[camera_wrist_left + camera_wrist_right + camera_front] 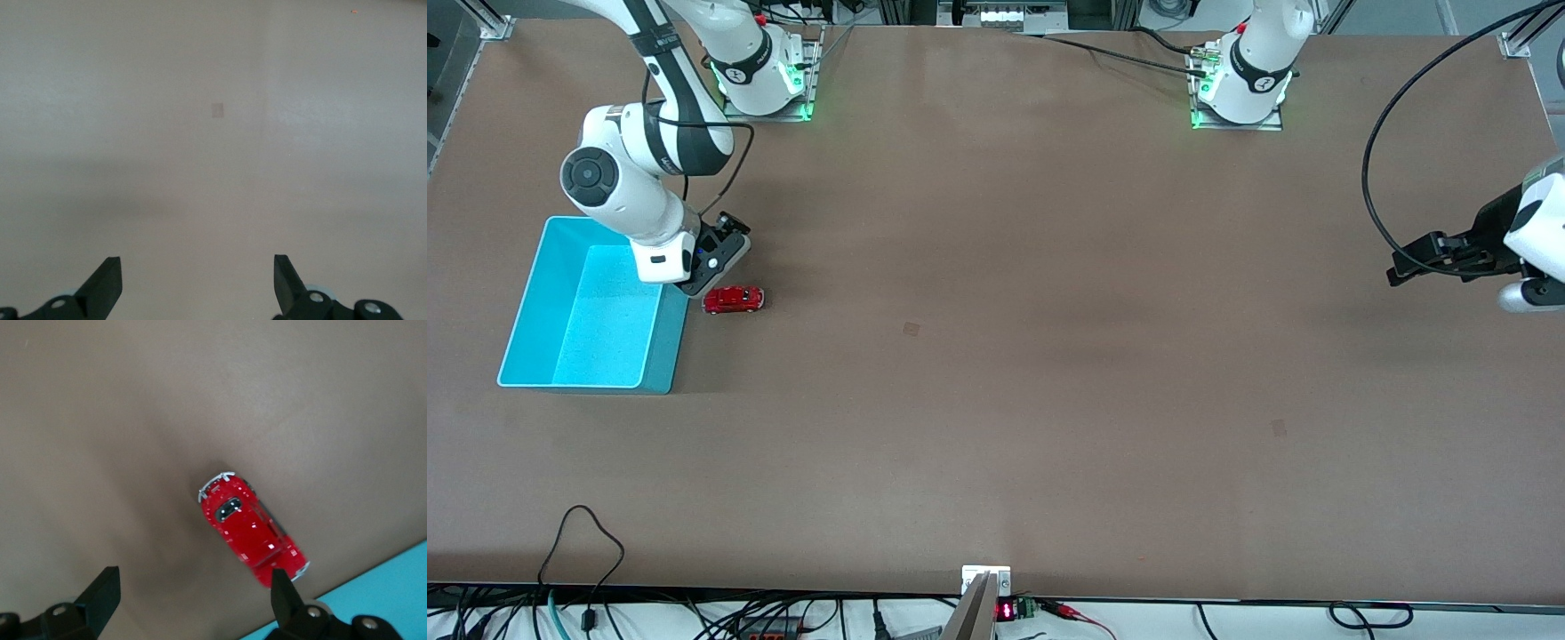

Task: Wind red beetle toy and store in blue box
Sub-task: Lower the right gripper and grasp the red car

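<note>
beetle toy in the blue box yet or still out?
Out. The red beetle toy sits on its wheels on the table beside the blue box, under the open right pincer. Left pincer waits, open.

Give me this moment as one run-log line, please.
right gripper: open over toy car | car: on table beside blue box | left gripper: open, waiting

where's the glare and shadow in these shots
Front view: a pale sheen runs across the table and the box floor glows bright. Right wrist view: white glints on the toy, dark shadow beside it. Left wrist view: washed-out, faint shadow band.
</note>
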Controlling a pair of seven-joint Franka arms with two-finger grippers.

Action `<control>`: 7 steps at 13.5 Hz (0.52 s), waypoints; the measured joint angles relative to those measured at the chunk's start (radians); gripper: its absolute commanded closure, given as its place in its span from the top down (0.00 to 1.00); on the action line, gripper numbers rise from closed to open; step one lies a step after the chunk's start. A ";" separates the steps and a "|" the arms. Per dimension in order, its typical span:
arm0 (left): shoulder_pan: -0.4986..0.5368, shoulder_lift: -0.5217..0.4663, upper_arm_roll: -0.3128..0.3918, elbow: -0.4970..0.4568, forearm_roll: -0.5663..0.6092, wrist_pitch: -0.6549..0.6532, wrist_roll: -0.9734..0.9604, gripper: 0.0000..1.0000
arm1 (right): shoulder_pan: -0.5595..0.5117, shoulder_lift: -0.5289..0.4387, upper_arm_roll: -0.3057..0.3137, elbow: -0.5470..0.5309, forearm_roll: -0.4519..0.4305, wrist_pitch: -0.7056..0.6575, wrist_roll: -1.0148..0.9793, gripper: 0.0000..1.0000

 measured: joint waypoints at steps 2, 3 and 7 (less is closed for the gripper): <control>0.000 -0.017 0.000 -0.006 0.000 -0.005 0.000 1.00 | -0.031 0.011 0.000 -0.009 0.000 0.065 -0.195 1.00; 0.000 -0.024 0.000 -0.010 0.000 -0.006 0.000 1.00 | -0.047 0.025 0.000 -0.012 0.000 0.090 -0.273 1.00; -0.001 -0.032 -0.002 -0.012 0.030 -0.040 0.000 1.00 | -0.056 0.113 0.005 -0.016 0.000 0.171 -0.352 1.00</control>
